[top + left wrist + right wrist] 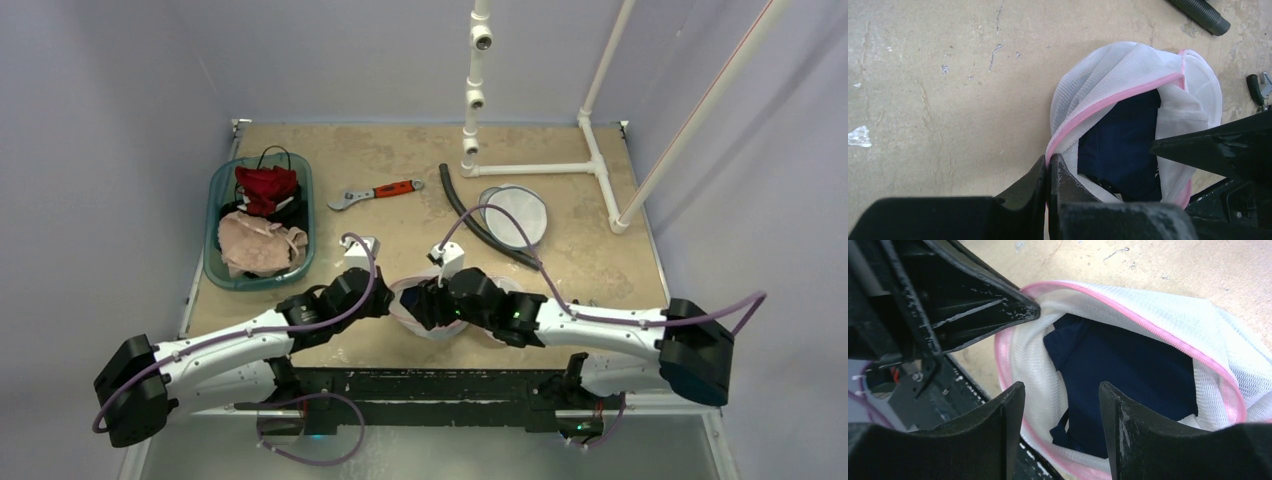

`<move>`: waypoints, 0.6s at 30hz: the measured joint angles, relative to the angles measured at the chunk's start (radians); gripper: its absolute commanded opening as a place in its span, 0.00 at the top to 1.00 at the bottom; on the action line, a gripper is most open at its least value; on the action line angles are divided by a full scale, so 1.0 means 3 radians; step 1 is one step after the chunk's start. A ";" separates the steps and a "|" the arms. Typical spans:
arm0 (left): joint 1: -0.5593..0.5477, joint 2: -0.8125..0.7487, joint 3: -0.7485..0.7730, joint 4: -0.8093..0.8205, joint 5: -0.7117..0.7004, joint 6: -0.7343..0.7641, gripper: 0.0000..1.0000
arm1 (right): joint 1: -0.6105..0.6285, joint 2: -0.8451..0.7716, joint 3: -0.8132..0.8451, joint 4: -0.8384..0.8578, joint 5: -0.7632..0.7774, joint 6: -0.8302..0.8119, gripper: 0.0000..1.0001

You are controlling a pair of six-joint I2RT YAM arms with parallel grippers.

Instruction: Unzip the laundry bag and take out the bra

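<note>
Top view: laundry bag (437, 330) lies at near edge of table (400, 150), centre, between both arms; left gripper (392, 300) and right gripper (424, 300) meet over it. Teal basin (212, 215) holding clothes (262, 245) at far left, red-handled wrench (377, 192) beyond bag

Left wrist: left gripper fingers pressed together, pinching bag's pink zipper edge (1108, 102); bag gapes, navy bra (1120, 145) inside

Right wrist: right gripper fingers spread apart, hovering just above bra in open mouth

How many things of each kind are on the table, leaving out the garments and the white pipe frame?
Mesh bags: 2 (pink-edged bag, round white bag)
Basin: 1
Wrench: 1
Black hose: 1
Small black-handled tool: 1
Total: 6
</note>
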 measured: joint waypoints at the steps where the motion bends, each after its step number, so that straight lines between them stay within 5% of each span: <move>1: 0.0000 -0.0014 -0.0008 -0.0008 -0.0023 -0.0009 1.00 | 0.0032 0.0086 0.0034 0.0005 0.0061 -0.0005 0.40; 18: 0.0000 -0.0043 -0.0140 -0.0036 -0.0065 -0.0058 1.00 | 0.0126 0.1039 0.0526 0.0100 0.0702 -0.0005 0.40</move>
